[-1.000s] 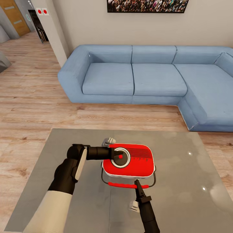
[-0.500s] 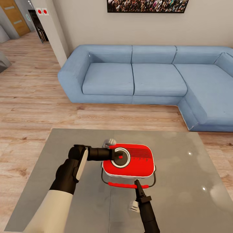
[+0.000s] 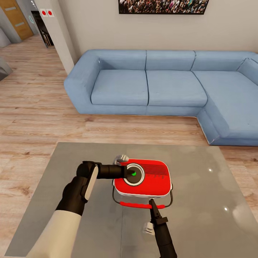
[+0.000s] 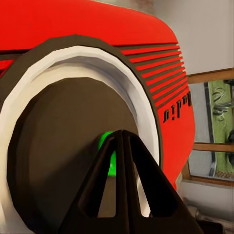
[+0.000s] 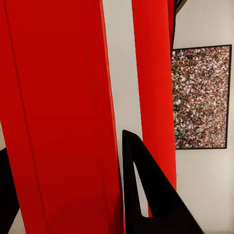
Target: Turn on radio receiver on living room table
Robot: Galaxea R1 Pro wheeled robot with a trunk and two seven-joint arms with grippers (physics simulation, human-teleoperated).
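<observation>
The red radio receiver is held up over the glossy grey table, dial facing me. My left gripper is shut, and its tip presses the middle of the white-ringed dial, where a button glows green. My right gripper comes in from the near side, its thin tip against the radio's red carry handle. In the right wrist view one dark finger stands on the centre line beside the red body; the other finger is hidden.
A light blue L-shaped sofa stands beyond the table on the wood floor, under a framed crowd photo. A white pillar and a doorway are at the far left. The table top spreads wide on both sides of the radio.
The button in the dial has gone from red to green. My left gripper has edged slightly further onto the dial. The right arm and the radio have stayed put.
</observation>
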